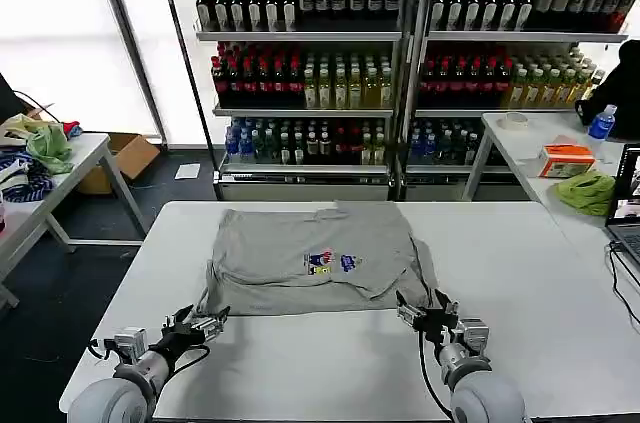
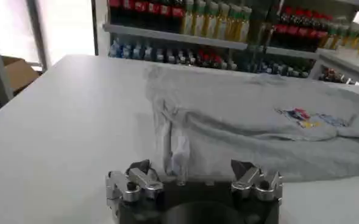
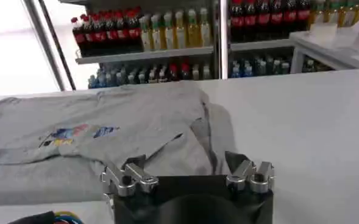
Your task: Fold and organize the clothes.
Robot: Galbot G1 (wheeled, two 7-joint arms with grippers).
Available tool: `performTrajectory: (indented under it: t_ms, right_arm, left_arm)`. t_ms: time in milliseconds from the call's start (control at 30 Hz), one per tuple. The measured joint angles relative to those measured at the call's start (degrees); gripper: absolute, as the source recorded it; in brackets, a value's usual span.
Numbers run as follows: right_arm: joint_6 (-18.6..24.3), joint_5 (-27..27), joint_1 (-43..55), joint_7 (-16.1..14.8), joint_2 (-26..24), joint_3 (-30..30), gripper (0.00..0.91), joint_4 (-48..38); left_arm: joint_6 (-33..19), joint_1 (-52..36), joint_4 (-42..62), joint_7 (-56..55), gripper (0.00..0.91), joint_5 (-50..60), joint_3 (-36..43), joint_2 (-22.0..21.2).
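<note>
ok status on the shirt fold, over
Left gripper open, right gripper open, both at the near hem. Grey shirt flat on the table, sleeves folded in. Nothing in the way.

White table (image 1: 560, 323), bottle-stocked shelves (image 1: 300, 63) behind, cardboard box (image 1: 125, 158) on floor, green cloth (image 1: 590, 191) on side table.

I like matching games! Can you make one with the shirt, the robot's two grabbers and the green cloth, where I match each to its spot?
Things:
1. grey shirt
2. left gripper
3. right gripper
4. green cloth

Places:
A. on the side table at the robot's right, beside an orange box
B. open, just off the shirt's near corner on the robot's right
C. spread flat in the middle of the white table
D. open, just off the shirt's near corner on the robot's left

Pairs: 1-C, 2-D, 3-B, 4-A
</note>
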Motion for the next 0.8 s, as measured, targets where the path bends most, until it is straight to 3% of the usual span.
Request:
performTrajectory:
  t_ms: [33,67,100,133,167,200,800]
  right_arm:
    - [-0.02,0.05,-0.03,0.04,0.0,-0.02,0.534,-0.21]
    - [-0.03,0.08,-0.04,0.06,-0.01,-0.02,0.111,-0.43]
    - [-0.06,0.11,-0.04,0.08,-0.01,-0.08,0.0,-0.61]
    - [-0.07,0.11,-0.04,0.14,0.03,-0.18,0.0,-0.69]
    - [-0.06,0.11,-0.04,0.24,0.08,-0.24,0.0,-0.76]
    - [-0.05,0.1,-0.04,0.29,0.12,-0.28,0.0,-0.81]
    - [0.99,0.79,-1.28,-0.15,-0.61,-0.04,0.0,-0.9]
  left_arm:
    - [0.0,0.03,0.03,0.06,0.675,-0.04,0.01,0.01]
    - [0.0,0.02,0.07,0.11,0.584,-0.05,0.02,-0.03]
    - [0.0,0.02,0.12,0.14,0.403,-0.07,0.04,-0.08]
    - [-0.01,-0.02,0.2,0.15,0.202,-0.08,0.07,-0.13]
    - [-0.07,-0.1,0.3,0.16,0.071,-0.1,0.08,-0.19]
    - [-0.12,-0.15,0.39,0.17,0.01,-0.13,0.1,-0.2]
    - [-1.19,-0.13,1.13,0.74,0.01,-1.54,0.48,0.33]
